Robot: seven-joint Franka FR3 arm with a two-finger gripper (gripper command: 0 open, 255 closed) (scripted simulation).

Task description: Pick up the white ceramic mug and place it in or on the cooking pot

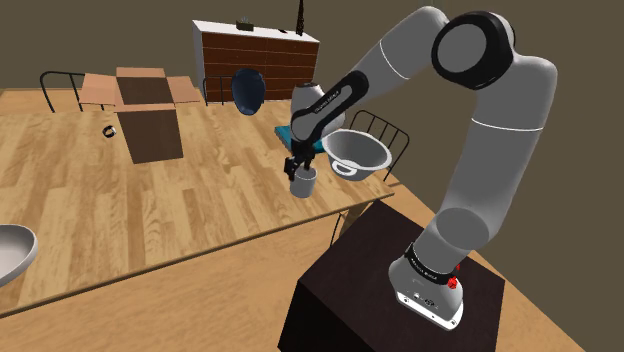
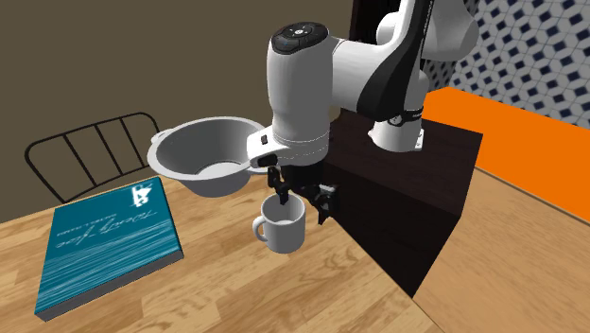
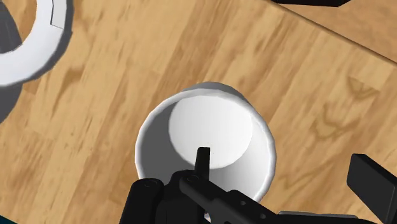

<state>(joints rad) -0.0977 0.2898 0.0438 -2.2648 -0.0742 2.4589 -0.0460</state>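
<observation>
A white mug [image 2: 282, 229] stands upright on the wooden table [image 2: 236, 293], near the edge by the dark stand. Beside it sits the pale grey cooking pot [image 2: 203, 156], open side up; it also shows in the shoulder view [image 1: 357, 152]. My black gripper [image 2: 303, 201] hangs open just over the mug [image 1: 303, 183]. In the wrist view one finger [image 3: 202, 159] dips inside the mug [image 3: 210, 124] and the other finger [image 3: 372, 184] stands outside its wall. Neither finger presses the mug. The pot's rim [image 3: 38, 60] lies a short way beyond the mug.
A teal book [image 2: 104, 241] lies on the table beside the pot. The dark stand [image 2: 416, 199] rises close behind the mug. A wire chair back [image 2: 85, 151] stands past the table edge. An open cardboard box [image 1: 145, 115] and a grey bowl [image 1: 12, 250] sit farther off.
</observation>
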